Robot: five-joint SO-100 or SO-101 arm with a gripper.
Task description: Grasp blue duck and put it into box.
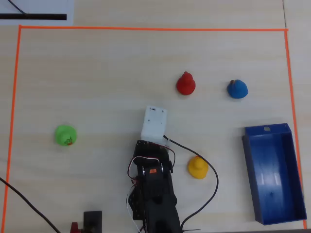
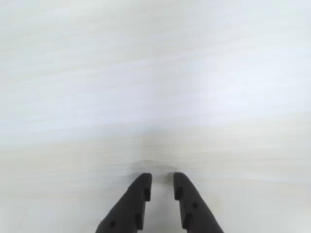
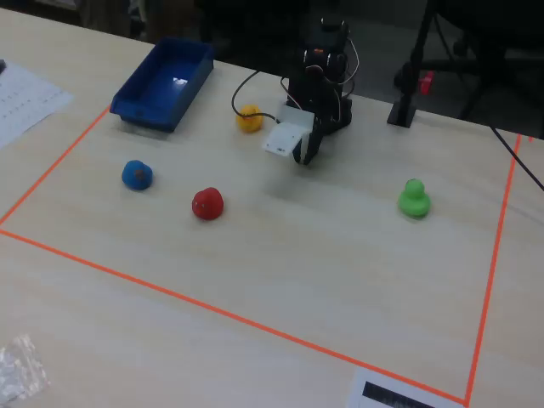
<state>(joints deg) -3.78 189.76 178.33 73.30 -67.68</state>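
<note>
The blue duck (image 1: 237,89) stands on the table at the right in the overhead view, above the box, and at the left in the fixed view (image 3: 137,175). The box (image 1: 268,130) is a long dark-blue tray, empty, at the lower right; it also shows in the fixed view (image 3: 161,115). My gripper (image 2: 163,182) hangs just above bare table with a narrow gap between its black fingers and nothing in it. In the overhead view it is hidden under the white camera mount (image 1: 153,124). It is far from the duck.
A red duck (image 1: 185,84) stands left of the blue one. A yellow duck (image 1: 198,167) sits close to the arm's right side, a green duck (image 1: 65,135) far left. Orange tape (image 1: 146,29) frames the work area. Cables trail by the arm base.
</note>
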